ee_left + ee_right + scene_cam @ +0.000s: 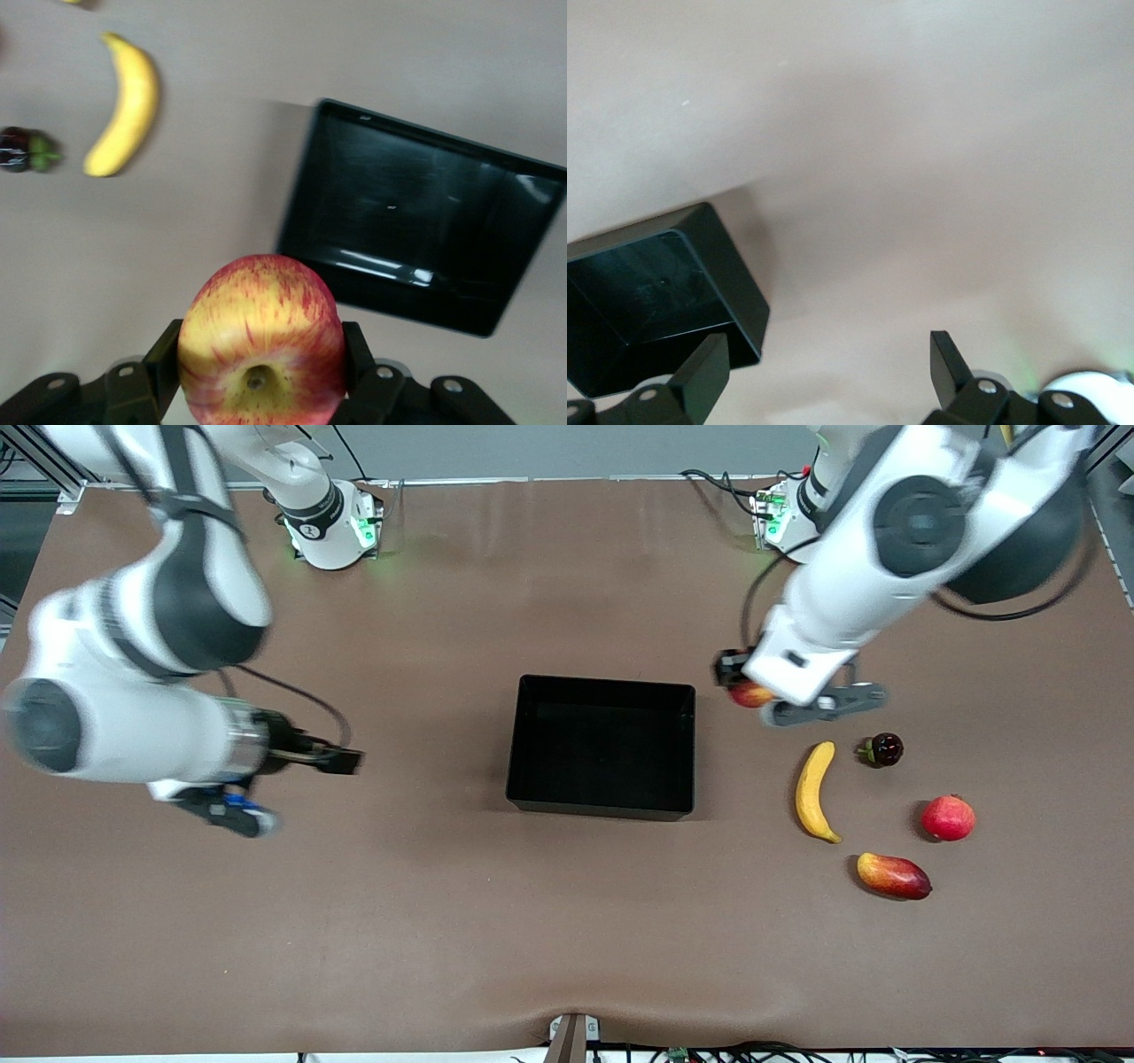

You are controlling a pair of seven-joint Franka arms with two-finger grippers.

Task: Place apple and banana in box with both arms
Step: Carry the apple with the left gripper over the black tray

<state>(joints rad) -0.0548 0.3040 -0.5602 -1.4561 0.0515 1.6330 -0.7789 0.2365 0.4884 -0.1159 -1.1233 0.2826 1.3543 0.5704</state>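
Left gripper (pixel 260 367) pinching the apple (pixel 261 341) in the air beside the box (pixel 602 746), banana (pixel 814 791) on the table toward the left arm's end from the box, right gripper (pixel 824 372) fingers spread, over bare table beside the box

The box (pixel 416 221) looks like glossy black plastic with light reflections on its floor, the table (pixel 443 921) has a matt brown smooth cover, the apple (pixel 261 341) and banana (pixel 124 106) have smooth, slightly shiny skin, and the arms' shells look like glossy white plastic.

Banana (pixel 814 791) beside box (pixel 602 804), apart.
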